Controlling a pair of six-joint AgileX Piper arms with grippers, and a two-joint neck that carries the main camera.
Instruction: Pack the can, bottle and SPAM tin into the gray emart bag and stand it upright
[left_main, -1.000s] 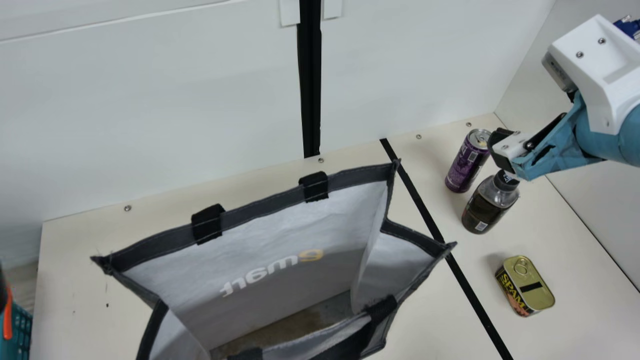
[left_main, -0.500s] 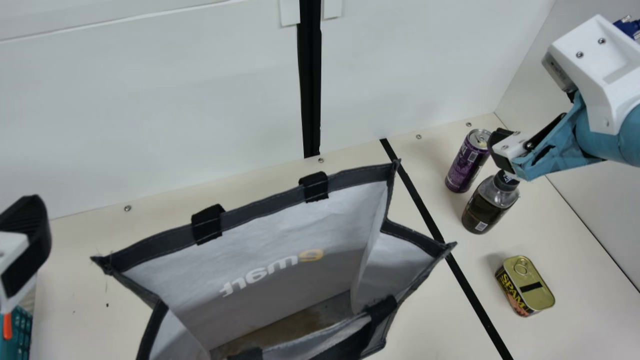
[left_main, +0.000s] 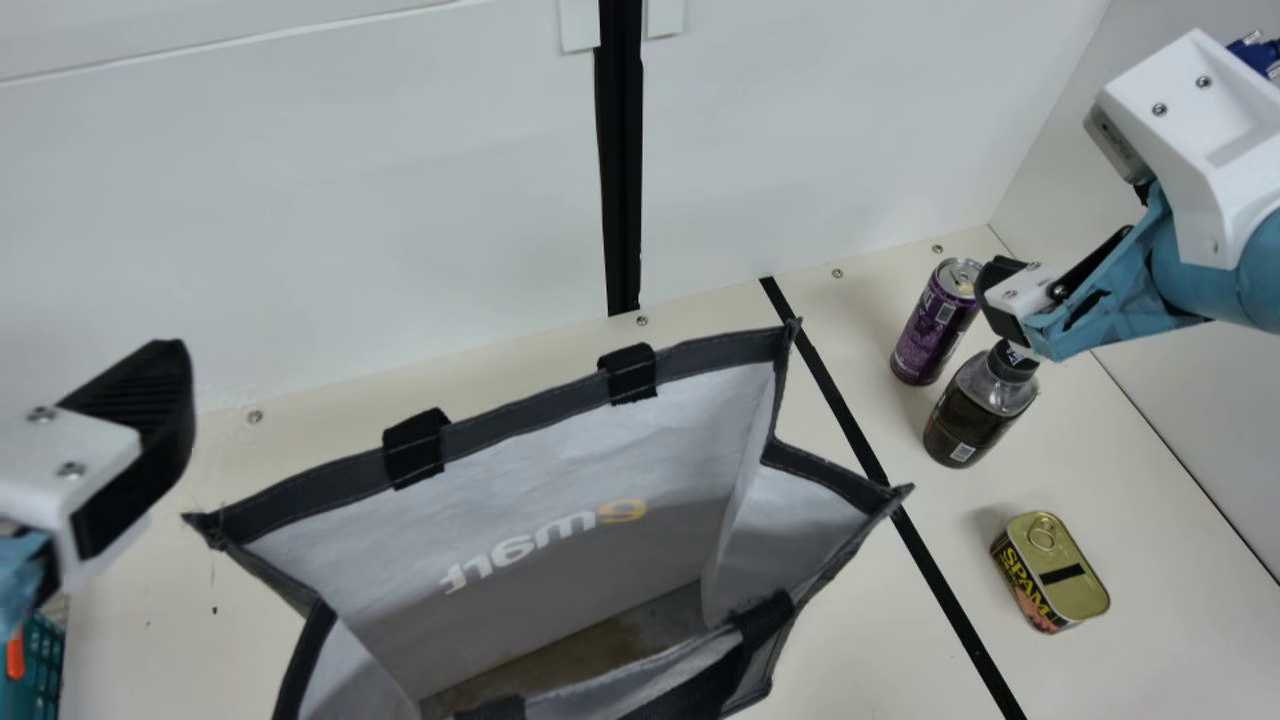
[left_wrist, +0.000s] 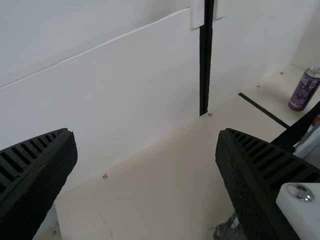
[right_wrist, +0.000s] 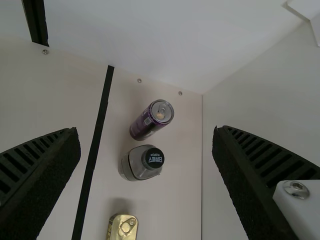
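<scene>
**Both grippers held released as can, bottle and tin are seen outside the bag**

At the far left of the main view, a teal basket (left_main: 42, 665) is seen low by the edge of the cream table (left_main: 880, 640). Above it and near the bag, the left gripper (left_main: 150, 440) is held in the air; in its wrist view, its fingers (left_wrist: 37, 165) are spread wide, clasped on nothing.

In the middle, the gray emart bag (left_main: 600, 450) is stood upright, its mouth opened and its black strap (left_main: 735, 665) slumped at the near side. The table is crossed by a black stripe (left_main: 835, 405) running beside the bag.

Beyond the stripe, the purple can (left_main: 928, 335) is placed upright toward the back wall, with the bottle (left_main: 968, 425) set upright just beside it. The SPAM tin (left_main: 1070, 585) is laid nearer the camera, lid up.

The right gripper (left_main: 1003, 298) is held above the table, and the bottle's cap is partly covered by it. Its fingers (right_wrist: 45, 175) are likewise parted widely, with nothing gripped.
</scene>
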